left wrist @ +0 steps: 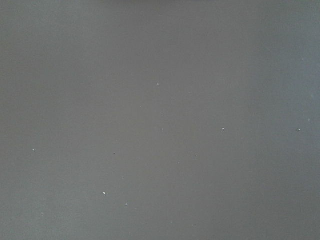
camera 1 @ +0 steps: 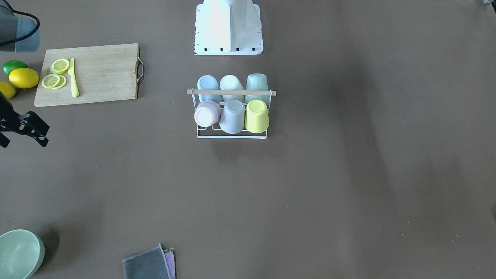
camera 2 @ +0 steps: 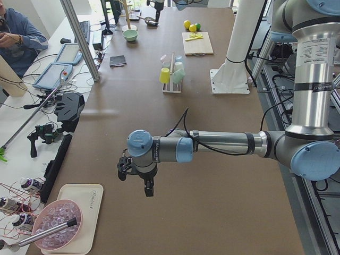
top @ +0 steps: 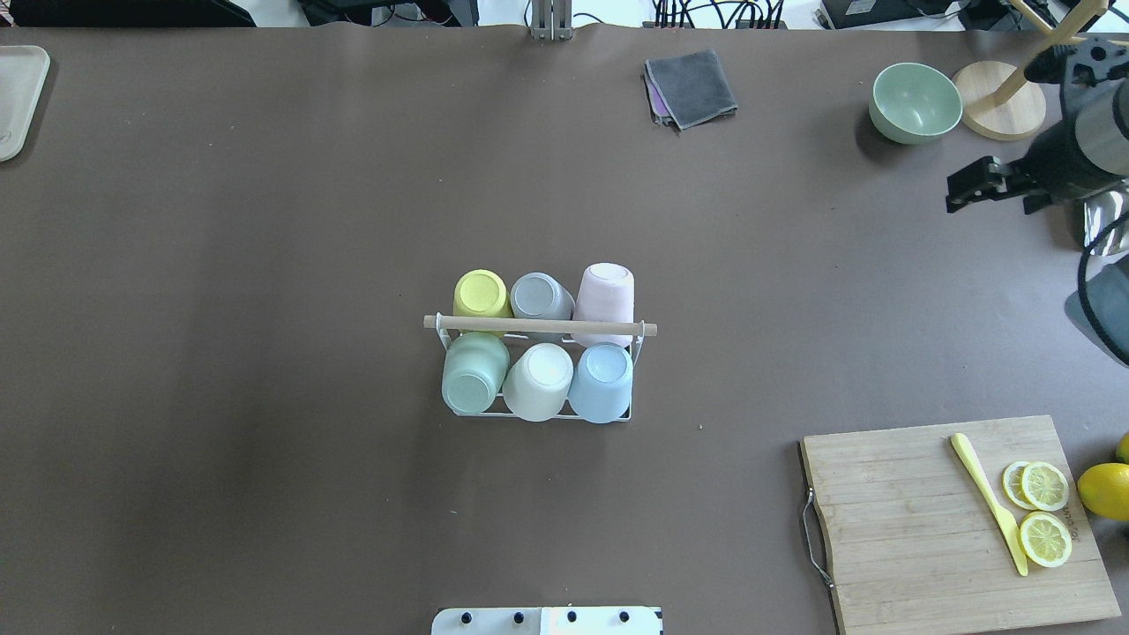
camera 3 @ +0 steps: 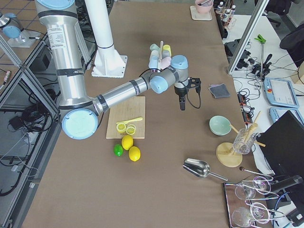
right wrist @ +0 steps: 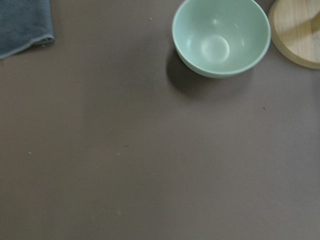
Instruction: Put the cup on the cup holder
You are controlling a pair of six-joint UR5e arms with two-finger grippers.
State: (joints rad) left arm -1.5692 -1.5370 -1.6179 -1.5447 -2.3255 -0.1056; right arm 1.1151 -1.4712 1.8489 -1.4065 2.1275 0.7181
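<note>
Brown-covered table [top: 265,220], long, clutter kept to the edges. Right arm out at its own end beyond the cutting board [top: 935,520], right gripper [camera 1: 23,135] hanging over the mat near the green bowl [top: 915,101]; looks spread and empty, though cropped at the frame edge. Left arm stretched over the opposite end, left gripper [camera 2: 135,180] caught only in the side view: cannot tell spread or pinched. Plain mat in its wrist view.

Centre: cup holder [top: 538,417] in front of the robot base, well apart from both grippers. Full: six upturned cups on it, three each side of the wooden rod [top: 540,326]. No loose cup spotted elsewhere. Reads as finished, or one tidy-up short.

Risks, biggest first:
- Low arm sweep across the middle on the way home: clipped rod, light wire rack dragged or tipped, all six dumped.
- Tilted pink cup [top: 605,295]: leaning harder than its row mates, base toward the operators' side. Likely first off on any bump or table shake.
- Re-grasp to straighten it: tight spot, just beside the grey cup [top: 540,296] and close to the rod. Wide-spread fingers → nudged neighbour or hooked rod; hard pinch on a slanted wall → squirt-out.
- Remaining cups, yellow cup [top: 481,293] included: seated square, low concern unless shoved by the pink one.
</note>
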